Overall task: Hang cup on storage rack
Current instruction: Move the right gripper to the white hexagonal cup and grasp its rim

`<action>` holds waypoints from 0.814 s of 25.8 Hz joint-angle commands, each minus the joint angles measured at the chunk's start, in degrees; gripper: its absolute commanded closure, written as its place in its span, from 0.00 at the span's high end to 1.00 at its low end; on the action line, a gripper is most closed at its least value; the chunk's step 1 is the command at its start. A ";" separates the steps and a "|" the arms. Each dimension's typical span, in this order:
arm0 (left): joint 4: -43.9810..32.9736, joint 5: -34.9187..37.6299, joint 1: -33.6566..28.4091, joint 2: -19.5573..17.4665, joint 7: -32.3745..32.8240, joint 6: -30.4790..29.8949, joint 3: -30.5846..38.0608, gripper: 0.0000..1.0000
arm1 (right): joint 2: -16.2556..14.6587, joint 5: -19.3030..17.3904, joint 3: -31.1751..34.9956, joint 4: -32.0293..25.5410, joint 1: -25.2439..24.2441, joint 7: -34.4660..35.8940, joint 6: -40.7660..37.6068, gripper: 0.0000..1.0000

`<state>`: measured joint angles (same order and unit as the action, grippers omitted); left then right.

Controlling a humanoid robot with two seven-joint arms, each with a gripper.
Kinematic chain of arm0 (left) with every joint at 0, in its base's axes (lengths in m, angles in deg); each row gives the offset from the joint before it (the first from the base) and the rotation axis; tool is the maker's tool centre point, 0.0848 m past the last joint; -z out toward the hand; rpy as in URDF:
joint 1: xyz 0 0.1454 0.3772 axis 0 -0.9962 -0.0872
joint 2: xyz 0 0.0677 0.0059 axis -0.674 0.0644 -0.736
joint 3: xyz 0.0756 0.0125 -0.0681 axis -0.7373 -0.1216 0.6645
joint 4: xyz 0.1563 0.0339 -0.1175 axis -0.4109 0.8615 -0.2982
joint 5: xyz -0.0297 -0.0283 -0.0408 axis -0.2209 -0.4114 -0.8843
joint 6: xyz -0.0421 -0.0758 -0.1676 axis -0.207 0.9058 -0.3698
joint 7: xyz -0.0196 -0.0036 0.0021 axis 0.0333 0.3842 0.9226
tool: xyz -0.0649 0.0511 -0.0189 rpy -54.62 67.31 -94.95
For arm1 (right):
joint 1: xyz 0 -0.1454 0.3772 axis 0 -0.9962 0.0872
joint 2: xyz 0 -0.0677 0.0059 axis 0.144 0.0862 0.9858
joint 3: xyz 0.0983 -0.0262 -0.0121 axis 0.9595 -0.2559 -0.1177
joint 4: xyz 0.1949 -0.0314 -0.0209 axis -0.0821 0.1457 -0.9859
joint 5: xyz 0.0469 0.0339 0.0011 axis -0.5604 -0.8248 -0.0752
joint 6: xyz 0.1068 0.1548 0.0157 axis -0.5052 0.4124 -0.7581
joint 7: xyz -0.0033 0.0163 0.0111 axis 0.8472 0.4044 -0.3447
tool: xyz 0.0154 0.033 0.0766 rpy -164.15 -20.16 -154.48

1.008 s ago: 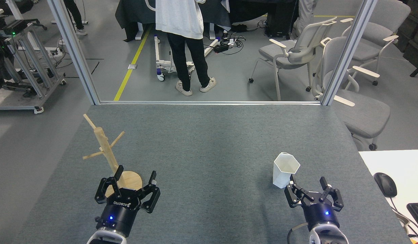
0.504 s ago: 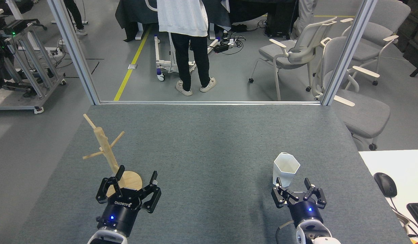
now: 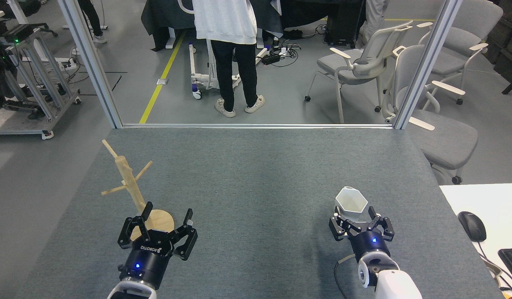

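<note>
The white faceted cup [image 3: 351,202] stands upright on the grey table at the right, its hexagonal mouth open to the top. My right gripper [image 3: 359,220] is open right at the cup's near side, one finger on each side of its lower part, which the gripper hides. The wooden storage rack [image 3: 128,179] stands at the left on its round base [image 3: 161,220], with slanted pegs pointing up and out. Just in front of that base my left gripper [image 3: 167,212] is open and holds nothing.
A white desk [image 3: 484,199] with a black mouse [image 3: 471,226] and a keyboard [image 3: 511,260] adjoins the table's right edge. Metal frame posts [image 3: 91,66] rise at the table's far corners. Beyond stand a person [image 3: 231,50] and grey chairs [image 3: 430,120].
My right gripper has moved left and forward, from the cup's near right side to straddling its lower part. The left gripper and rack have stayed put. The person shifted slightly right.
</note>
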<state>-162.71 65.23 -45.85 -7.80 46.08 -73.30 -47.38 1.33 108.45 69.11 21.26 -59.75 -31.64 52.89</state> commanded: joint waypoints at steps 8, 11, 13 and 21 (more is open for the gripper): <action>0.32 -0.20 0.25 0.35 0.02 0.12 -0.01 1.00 | 0.53 0.00 -0.10 6.09 5.19 -0.13 -0.18 0.99; 0.32 -0.20 0.16 0.18 0.20 -0.06 -0.01 1.00 | 0.62 0.00 -0.10 6.53 5.63 -0.13 -0.10 0.98; 0.05 -0.20 0.07 0.26 0.20 -0.06 -0.01 1.00 | 0.62 0.00 -0.28 6.79 6.16 -0.21 -0.10 0.93; -0.65 -0.29 -0.37 -0.17 0.02 -0.06 -0.01 1.00 | 0.44 -0.18 -1.60 7.67 6.42 -0.13 -0.80 0.53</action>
<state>-162.80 64.99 -45.76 -7.75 46.21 -73.26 -47.33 1.87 108.33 67.64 28.95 -53.38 -31.82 52.39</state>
